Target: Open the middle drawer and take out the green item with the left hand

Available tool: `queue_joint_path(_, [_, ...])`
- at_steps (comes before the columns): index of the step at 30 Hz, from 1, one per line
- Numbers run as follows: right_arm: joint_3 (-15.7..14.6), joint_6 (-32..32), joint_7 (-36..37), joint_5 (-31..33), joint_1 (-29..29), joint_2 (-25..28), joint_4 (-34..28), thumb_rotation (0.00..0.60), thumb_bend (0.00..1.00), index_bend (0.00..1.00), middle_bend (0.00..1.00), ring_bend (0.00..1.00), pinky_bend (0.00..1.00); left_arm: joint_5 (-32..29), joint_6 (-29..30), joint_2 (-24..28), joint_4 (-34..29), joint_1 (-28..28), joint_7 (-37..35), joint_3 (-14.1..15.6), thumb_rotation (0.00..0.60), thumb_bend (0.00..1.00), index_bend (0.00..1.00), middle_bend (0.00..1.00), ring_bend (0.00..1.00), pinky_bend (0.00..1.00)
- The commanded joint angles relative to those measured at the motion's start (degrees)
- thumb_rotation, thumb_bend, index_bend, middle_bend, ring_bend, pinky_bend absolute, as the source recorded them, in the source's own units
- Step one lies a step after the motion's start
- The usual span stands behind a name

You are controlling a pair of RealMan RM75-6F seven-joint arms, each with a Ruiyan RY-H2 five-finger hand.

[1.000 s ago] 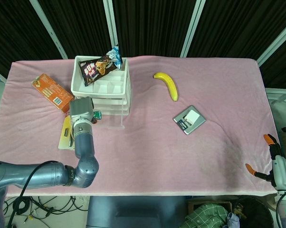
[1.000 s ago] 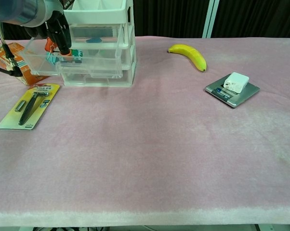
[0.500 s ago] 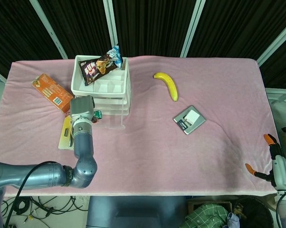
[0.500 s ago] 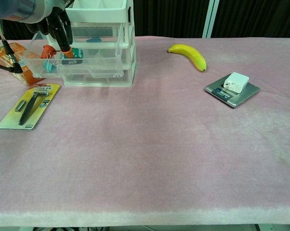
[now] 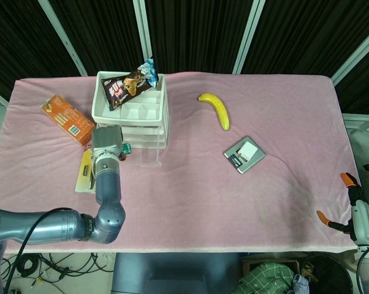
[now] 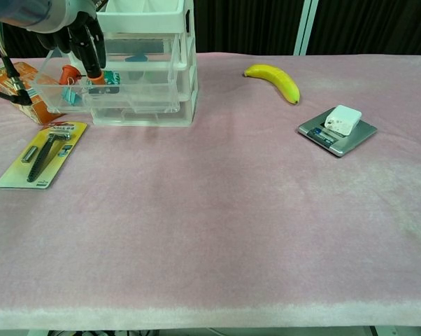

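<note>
A clear plastic drawer unit (image 6: 154, 84) stands at the back left, its middle drawer (image 6: 53, 101) pulled out toward the left. Inside the drawer lies the green item (image 6: 112, 78), with a small teal clip (image 6: 70, 95) beside it. My left hand (image 6: 74, 35) reaches down into the open drawer with its fingers apart. One orange fingertip (image 6: 96, 79) sits right against the green item, which is not between the fingers. In the head view my left wrist (image 5: 106, 142) covers the drawer, and the green item (image 5: 127, 148) peeks out beside it. My right hand (image 5: 356, 208) hangs open off the table's near right corner.
A razor pack (image 6: 46, 154) lies in front of the drawer and an orange box (image 6: 15, 80) to its left. A snack bag (image 5: 130, 84) lies on top of the unit. A banana (image 6: 275, 79) and a scale (image 6: 336, 129) with a white block sit at the right.
My left hand has stayed at about the same height inside the open drawer. The green item has stayed where it was. The right hand has not moved.
</note>
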Motion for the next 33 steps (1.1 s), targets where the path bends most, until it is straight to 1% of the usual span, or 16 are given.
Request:
queue_joint_path(1, [0.1, 0.0, 0.2, 0.1, 0.0, 0.0, 0.0, 0.6, 0.12, 0.0, 0.0, 0.0, 0.12, -0.4, -0.1, 0.0, 0.4, 0.0, 0.4, -0.1, 0.6, 0.19, 0.41, 1.0, 1.0, 1.0])
queue_joint_path(9, [0.1, 0.2, 0.4, -0.2, -0.1, 0.0, 0.0, 0.6, 0.12, 0.0, 0.0, 0.0, 0.12, 0.2, -0.6, -0.6, 1.1, 0.2, 0.3, 0.3, 0.6, 0.19, 0.41, 1.0, 1.0, 1.0])
queue_joint_path(15, [0.2, 0.4, 1.0, -0.3, -0.2, 0.0, 0.1, 0.6, 0.12, 0.0, 0.0, 0.0, 0.12, 0.9, -0.8, -1.1, 1.2, 0.1, 0.1, 0.5, 0.6, 0.19, 0.45, 1.0, 1.0, 1.0])
queue_joint_path(17, [0.2, 0.4, 1.2, -0.4, -0.2, 0.0, 0.2, 0.6, 0.12, 0.0, 0.0, 0.0, 0.12, 0.8, -0.9, -1.2, 1.3, 0.2, 0.1, 0.5, 0.6, 0.23, 0.47, 1.0, 1.0, 1.0])
queue_joint_path(19, [0.3, 0.5, 1.6, -0.5, -0.2, 0.0, 0.2, 0.6, 0.12, 0.0, 0.0, 0.0, 0.12, 0.6, -0.9, -1.2, 1.3, 0.2, 0.4, 0.4, 0.6, 0.3, 0.49, 1.0, 1.0, 1.0])
queue_joint_path(22, [0.3, 0.6, 1.8, -0.6, -0.3, -0.1, 0.3, 0.6, 0.12, 0.0, 0.0, 0.0, 0.12, 0.6, -1.1, -1.1, 1.2, 0.3, 0.4, 0.2, 0.6, 0.37, 0.52, 1.0, 1.0, 1.0])
queue_joint_path(27, [0.3, 0.7, 1.8, -0.7, -0.3, -0.1, 0.4, 0.6, 0.12, 0.0, 0.0, 0.0, 0.12, 0.9, -1.0, -0.5, 0.3, 0.5, 0.0, -0.3, 0.6, 0.37, 0.54, 1.0, 1.0, 1.0])
queue_joint_path(33, [0.3, 0.7, 1.8, -0.7, -0.3, -0.1, 0.4, 0.6, 0.12, 0.0, 0.0, 0.0, 0.12, 1.5, -1.0, 1.0, -2.5, 0.9, -0.8, -1.2, 0.6, 0.37, 0.54, 1.0, 1.0, 1.0])
